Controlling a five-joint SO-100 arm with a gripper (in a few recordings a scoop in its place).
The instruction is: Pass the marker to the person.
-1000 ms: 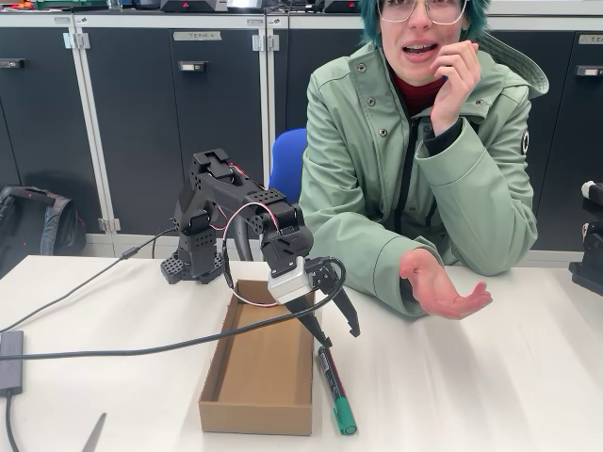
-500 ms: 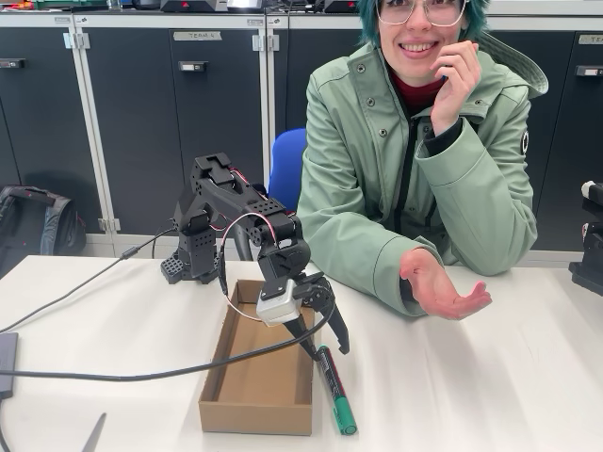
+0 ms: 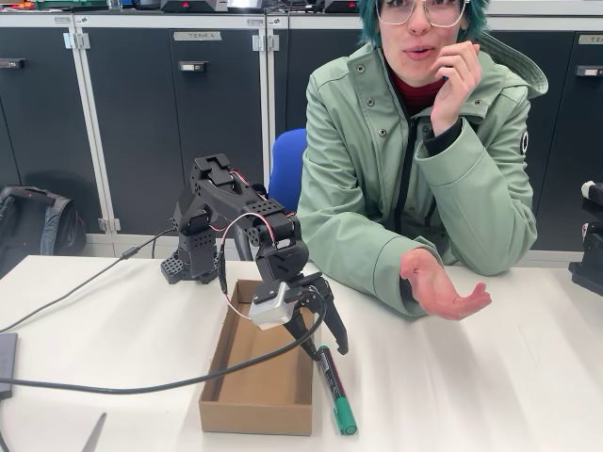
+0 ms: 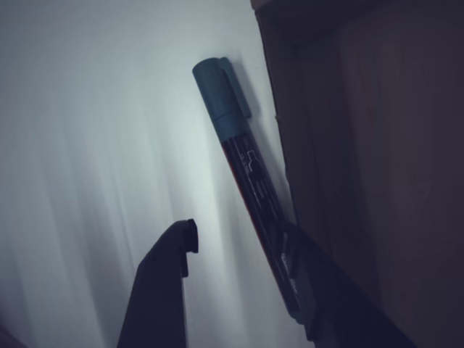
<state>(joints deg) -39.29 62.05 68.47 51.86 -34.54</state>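
Observation:
The marker lies flat on the white table, its green cap toward the front edge, right beside the cardboard box's right wall. In the wrist view the marker runs from the cap at the top down between my fingers. My gripper hangs open just over the marker's far end; one finger is clear of the barrel, the other sits against its side nearest the box. The person sits behind the table with an open palm held up at the right.
An open shallow cardboard box sits directly left of the marker. A black cable crosses the table and the box. A grey pointed tool pokes in at the front left edge. My arm's base stands behind the box.
My gripper has lowered and shifted slightly left, toward the marker's far end. The marker and the person's open hand have stayed put.

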